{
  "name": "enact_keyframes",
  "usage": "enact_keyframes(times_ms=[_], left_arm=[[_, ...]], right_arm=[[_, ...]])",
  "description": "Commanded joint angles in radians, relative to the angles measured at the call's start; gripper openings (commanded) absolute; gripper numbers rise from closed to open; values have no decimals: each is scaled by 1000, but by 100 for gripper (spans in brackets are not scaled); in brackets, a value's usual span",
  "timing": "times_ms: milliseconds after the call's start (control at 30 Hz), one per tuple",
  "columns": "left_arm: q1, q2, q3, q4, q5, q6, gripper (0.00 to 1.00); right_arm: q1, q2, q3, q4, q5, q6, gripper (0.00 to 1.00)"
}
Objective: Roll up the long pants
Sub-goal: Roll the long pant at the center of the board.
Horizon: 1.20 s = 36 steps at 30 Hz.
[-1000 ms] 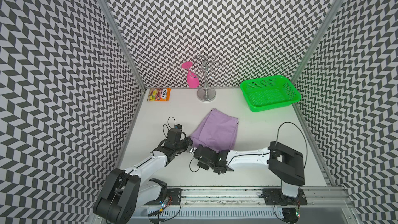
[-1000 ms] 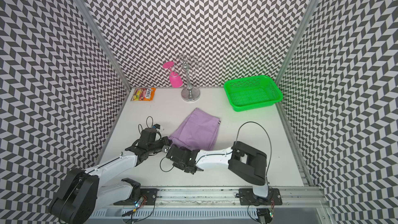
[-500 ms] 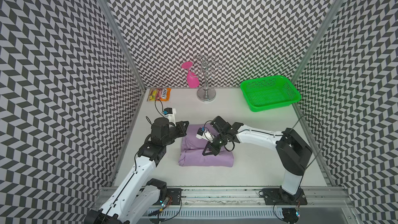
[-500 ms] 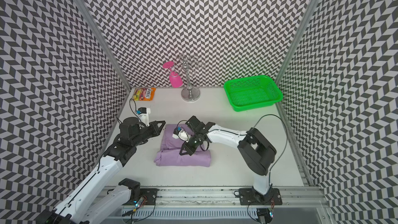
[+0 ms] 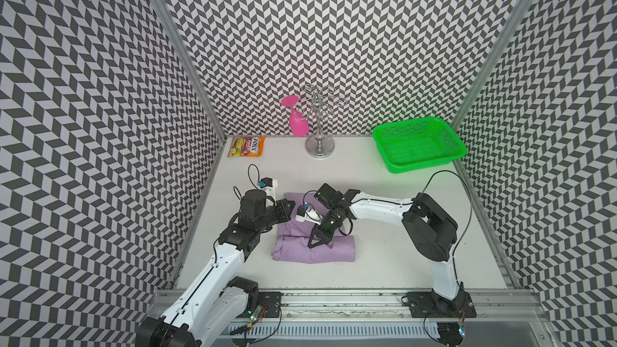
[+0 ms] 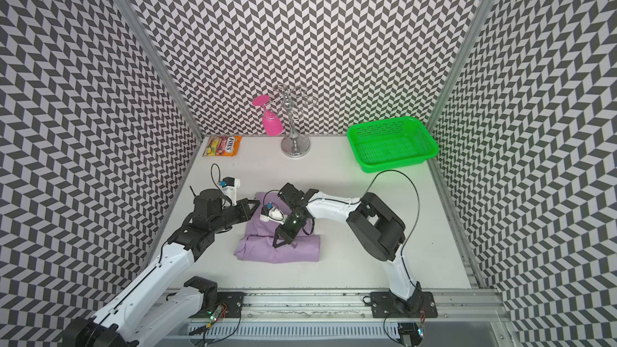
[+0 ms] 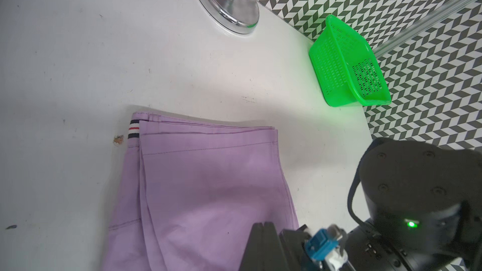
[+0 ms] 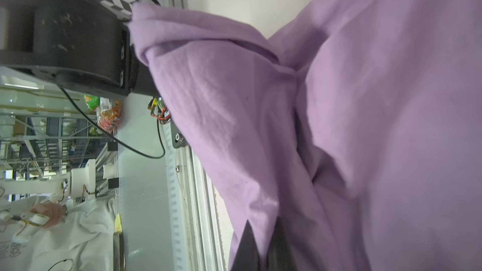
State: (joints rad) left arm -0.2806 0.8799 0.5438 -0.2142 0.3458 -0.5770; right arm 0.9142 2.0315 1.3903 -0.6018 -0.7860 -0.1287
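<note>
- The right gripper [image 8: 263, 230] has its jaws nearly closed, and a thin sliver of lilac cloth shows between the two dark fingertips [image 8: 247, 243].
- In both top views the right gripper [image 5: 314, 244] [image 6: 278, 243] points down onto the long pants [image 5: 317, 252] [image 6: 283, 252]. It meets them where the flat part joins a thicker rolled band along the pants' rail-side edge.
- The left gripper [image 7: 263, 224] is closed, finger against finger, with nothing seen between them. It hangs just over the pants' edge on the left arm's side [image 5: 289, 209].
- The right arm's white wrist camera [image 5: 305, 217] sits above the flat part of the pants, between the two grippers.
- The long pants [image 7: 208, 191] lie folded on the white table [image 5: 384, 262]. The flat layers end in a straight stitched edge on the side away from the rail.
- A dark, white and red striped trim [image 7: 133, 132] shows at one far corner of the pants.
- A small brown speck [image 7: 118, 139] lies on the table just beside that corner.
- A chrome stand [image 5: 320, 148] is well beyond the pants near the back wall, and an upside-down pink glass [image 5: 298, 125] hangs from it.
- A green basket [image 5: 420, 165] is well apart from the pants, toward the back on the right arm's side.
- An orange sweets packet [image 5: 247, 146] lies well apart from the pants, toward the back on the left arm's side.
</note>
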Motion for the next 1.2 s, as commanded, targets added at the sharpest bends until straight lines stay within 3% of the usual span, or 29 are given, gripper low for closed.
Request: enact_keyframes(times_ms=[0, 200, 367, 767, 967, 1167], left_arm=[[5, -9, 0, 39, 60, 8, 0], [-28, -27, -140, 151, 163, -126, 0], [-132, -77, -207, 169, 61, -172, 0], [-136, 13, -44, 193, 0, -94, 0], [-134, 206, -128, 311, -67, -98, 0], [-79, 229, -146, 325, -151, -111, 0]], right_arm=[[5, 44, 2, -56, 3, -41, 0], [-28, 156, 43, -1, 61, -18, 0], [-63, 222, 161, -44, 54, -22, 0], [-143, 303, 293, -105, -80, -46, 0], [-164, 309, 297, -103, -128, -38, 0], [-195, 279, 256, -48, -161, 14, 3]])
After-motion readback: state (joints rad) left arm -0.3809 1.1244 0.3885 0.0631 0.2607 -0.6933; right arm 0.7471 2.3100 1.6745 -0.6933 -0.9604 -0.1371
